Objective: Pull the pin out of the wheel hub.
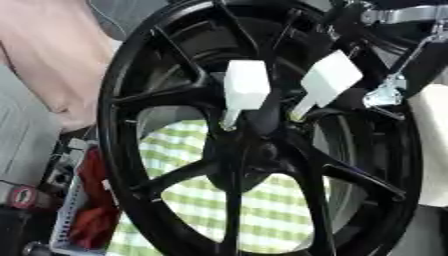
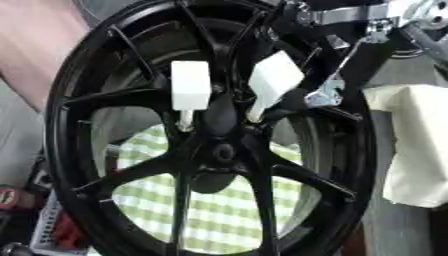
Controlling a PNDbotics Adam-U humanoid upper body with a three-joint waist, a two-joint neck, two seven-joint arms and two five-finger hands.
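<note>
green-and-white checked cloth [image 1: 262, 205] shows through the spokes, and a pale bag or cloth [image 2: 418, 150] sits off to my right. filling almost the whole view is the black wheel hub [image 1: 262, 150], lying flat and seen from above. two white pins stick out just above its centre: the left pin [image 1: 245, 85] upright, the right pin [image 1: 328, 80] tilted toward the right. both look seated in their holes, so nothing is pulled yet, as i judge it.

my right hand [image 2: 337, 92] comes in from the upper right, dark against the dark rim, with silver linkage showing just beside the right pin. i cannot tell how its fingers are set, or whether they touch the pin. my left hand is nowhere in view.

to do this well i'd close on the wide white head of the nearer, tilted pin, then draw along the pin's own axis, not sideways, so it doesn't bind or rock the wheel.
</note>
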